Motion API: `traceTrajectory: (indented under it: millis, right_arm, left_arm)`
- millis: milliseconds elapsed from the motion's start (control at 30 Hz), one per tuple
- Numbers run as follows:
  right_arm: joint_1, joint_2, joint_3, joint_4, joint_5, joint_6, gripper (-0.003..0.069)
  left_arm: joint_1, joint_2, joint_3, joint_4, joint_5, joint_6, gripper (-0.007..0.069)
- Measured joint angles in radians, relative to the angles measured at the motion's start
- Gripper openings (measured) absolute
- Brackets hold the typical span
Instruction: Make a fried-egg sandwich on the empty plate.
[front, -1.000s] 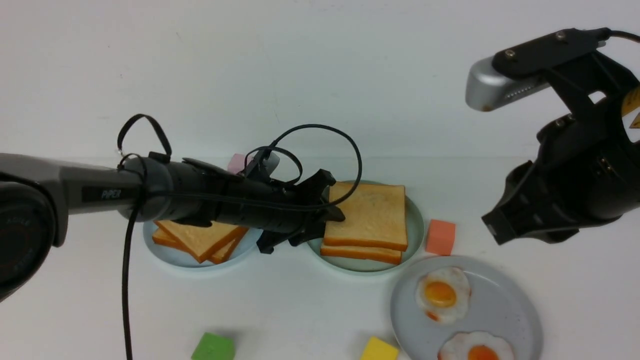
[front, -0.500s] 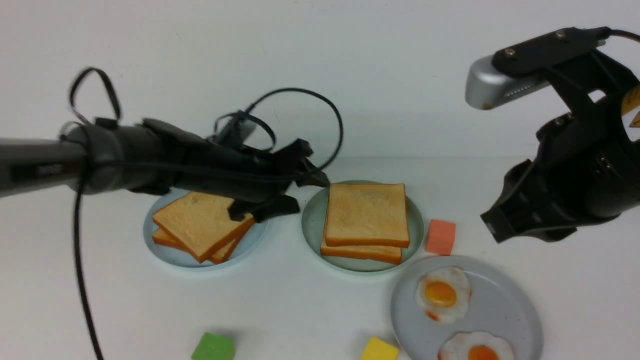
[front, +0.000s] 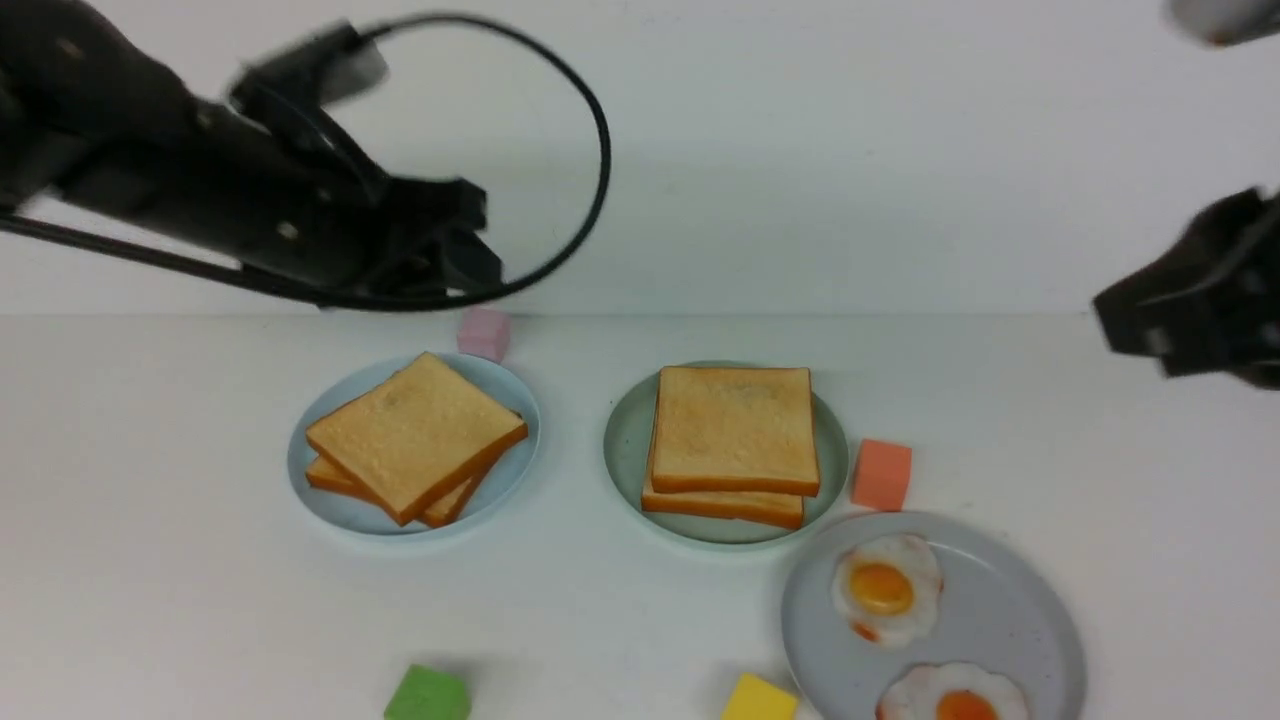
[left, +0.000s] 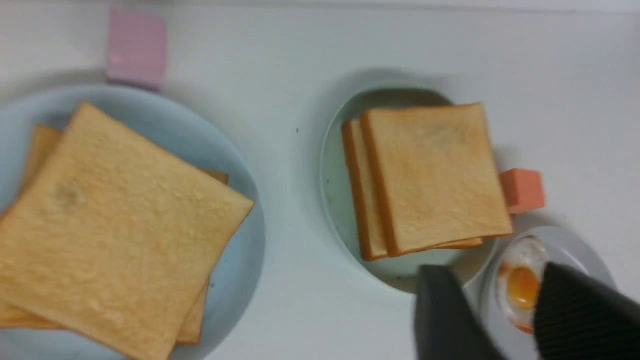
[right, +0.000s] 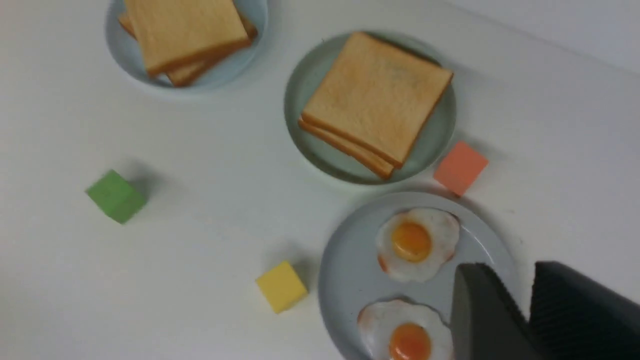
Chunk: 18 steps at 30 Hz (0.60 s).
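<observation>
On the mint-green plate (front: 625, 440) at the table's centre lie two square toast slices stacked flat, the sandwich (front: 735, 425); whether an egg lies between them is hidden. My left gripper (front: 480, 245) hangs high above the table, behind and left of that plate. In the left wrist view this gripper (left: 495, 272) is open with nothing between its fingers. My right gripper (front: 1130, 315) hovers blurred at the far right. The right wrist view shows it (right: 507, 267) open and empty over the grey plate's edge.
A pale blue plate (front: 330, 510) at the left carries a skewed toast pile (front: 415, 435). At the front right a grey plate (front: 1000, 610) holds two fried eggs (front: 885, 588). Pink (front: 484, 332), orange (front: 881, 474), green (front: 427, 694) and yellow (front: 758, 700) cubes lie around.
My left gripper has left the top toast's edge and swung up and back to the left, uncovering both plates. The right arm has drawn away to the right.
</observation>
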Motion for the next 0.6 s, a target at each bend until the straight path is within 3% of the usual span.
traceTrajectory:
  millis: [167, 333, 500, 600]
  right_arm:
    - [0.000, -0.172, 0.147, 0.104, -0.034, 0.007, 0.0169]
    - [0.000, -0.404, 0.381, 0.116, -0.134, 0.020, 0.0121]
    - [0.000, -0.686, 0.629, -0.009, -0.305, 0.077, -0.0002]
    - [0.000, -0.831, 0.746, -0.129, -0.406, 0.083, -0.0013]
  left_arm:
    - [0.000, -0.119, 0.000, 0.109, 0.099, -0.098, 0.0000]
    - [0.000, -0.274, 0.034, 0.235, 0.177, -0.207, -0.0013]
    - [0.000, -0.533, 0.131, 0.328, 0.237, -0.353, -0.0013]
    - [0.000, -0.699, 0.225, 0.336, 0.281, -0.381, -0.0013]
